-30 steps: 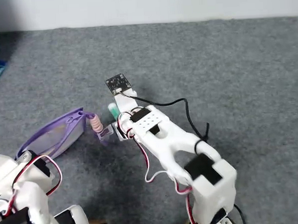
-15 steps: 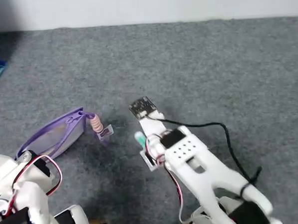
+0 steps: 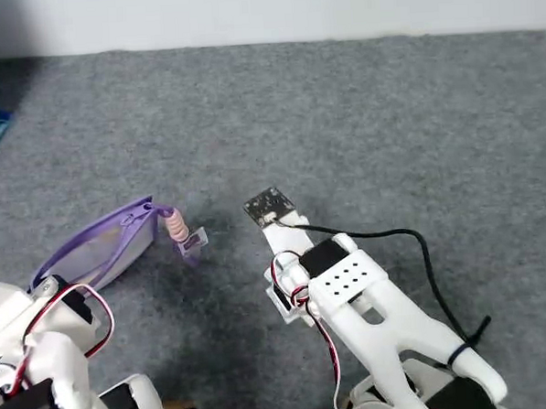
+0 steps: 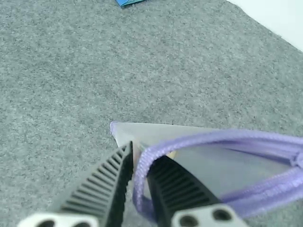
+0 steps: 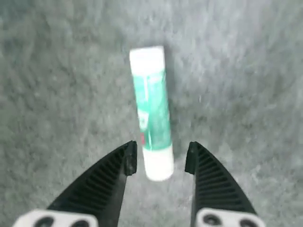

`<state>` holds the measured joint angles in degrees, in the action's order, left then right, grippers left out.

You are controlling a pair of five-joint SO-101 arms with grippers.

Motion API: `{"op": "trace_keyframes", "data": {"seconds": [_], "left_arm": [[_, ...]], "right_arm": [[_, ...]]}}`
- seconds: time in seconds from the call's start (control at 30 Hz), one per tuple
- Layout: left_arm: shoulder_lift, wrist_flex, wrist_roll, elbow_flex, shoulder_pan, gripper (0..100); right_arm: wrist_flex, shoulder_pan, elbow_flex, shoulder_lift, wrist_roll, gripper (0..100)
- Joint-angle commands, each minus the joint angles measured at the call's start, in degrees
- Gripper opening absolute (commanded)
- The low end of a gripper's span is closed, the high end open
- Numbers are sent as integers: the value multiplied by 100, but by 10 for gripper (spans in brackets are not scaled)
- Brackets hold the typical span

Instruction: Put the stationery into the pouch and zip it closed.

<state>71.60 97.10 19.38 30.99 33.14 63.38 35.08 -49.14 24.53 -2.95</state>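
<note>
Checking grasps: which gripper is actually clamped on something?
The left gripper, shut on the edge of the purple pouch. The right gripper is open, the green glue stick untouched between its jaws.

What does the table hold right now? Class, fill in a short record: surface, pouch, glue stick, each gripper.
surface: grey carpet
pouch: purple, mouth looks open
glue stick: green and white, outside the pouch
left gripper: shut on the pouch's purple edge
right gripper: open, a finger on each side of the glue stick's end, gaps showing
</note>
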Motion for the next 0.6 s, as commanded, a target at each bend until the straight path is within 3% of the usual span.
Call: {"op": "trace_keyframes", "data": {"seconds": [0.0, 0.23, 0.57], "left_arm": [[18, 9, 26, -295, 9, 12], [18, 9, 26, -295, 9, 12], [18, 9, 35, -295, 9, 12]], "right_arm": [[-479, 119, 369, 233, 35, 171], [-1033, 576, 396, -40, 44, 170], [-1842, 171, 791, -1727, 53, 110]]}}
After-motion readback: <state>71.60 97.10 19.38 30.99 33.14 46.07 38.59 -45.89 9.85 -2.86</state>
